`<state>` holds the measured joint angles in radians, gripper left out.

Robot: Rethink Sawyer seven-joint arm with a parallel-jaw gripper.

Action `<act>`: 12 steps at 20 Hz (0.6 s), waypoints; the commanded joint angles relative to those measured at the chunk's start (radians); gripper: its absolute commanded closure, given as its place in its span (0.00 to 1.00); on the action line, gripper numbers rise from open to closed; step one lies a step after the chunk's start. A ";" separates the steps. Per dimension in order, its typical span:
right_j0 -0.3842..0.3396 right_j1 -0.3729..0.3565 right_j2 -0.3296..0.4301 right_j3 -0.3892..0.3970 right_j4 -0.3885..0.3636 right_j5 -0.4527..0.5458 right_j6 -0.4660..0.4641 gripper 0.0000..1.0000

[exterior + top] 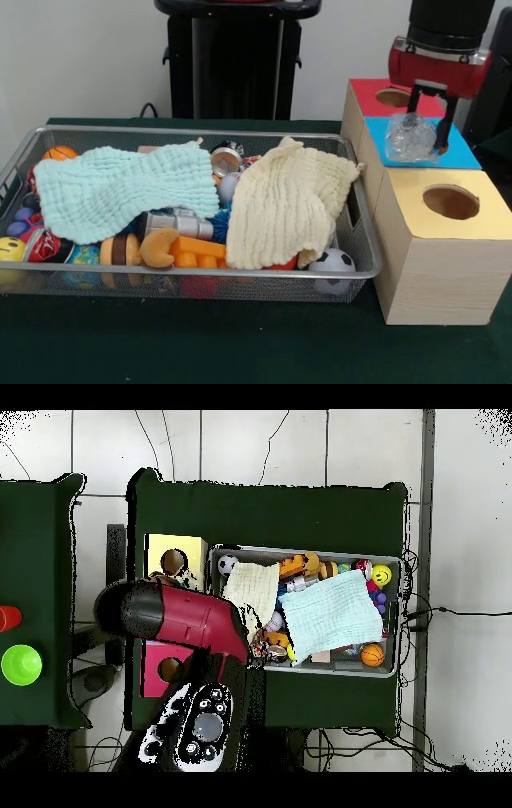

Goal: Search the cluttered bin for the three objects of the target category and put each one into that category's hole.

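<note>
Fingers (427, 120) gripping clear crumpled plastic (410, 136), over blue box (456, 152)

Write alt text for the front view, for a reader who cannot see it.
A red and black gripper holds a crumpled clear plastic item above the blue-topped box, between a red-topped box and a gold-topped box. Left of the boxes, a wire mesh bin of toys lies partly covered by a mint cloth and a cream cloth.

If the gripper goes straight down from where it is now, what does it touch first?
Probably the blue box top: the gripper, holding a crumpled clear plastic item, hangs just above it. Depth is unclear.
</note>
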<state>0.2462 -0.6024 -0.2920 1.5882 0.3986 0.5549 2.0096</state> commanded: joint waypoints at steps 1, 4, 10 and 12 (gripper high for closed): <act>0.024 0.031 0.049 0.095 0.054 0.057 0.294 1.00; 0.033 0.039 0.046 0.088 0.061 0.064 0.298 1.00; 0.027 0.065 0.043 0.051 0.042 0.097 0.271 1.00; 0.020 0.074 0.042 0.037 0.029 0.118 0.255 1.00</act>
<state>0.2963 -0.5964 -0.2920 1.5963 0.4233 0.5553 2.0488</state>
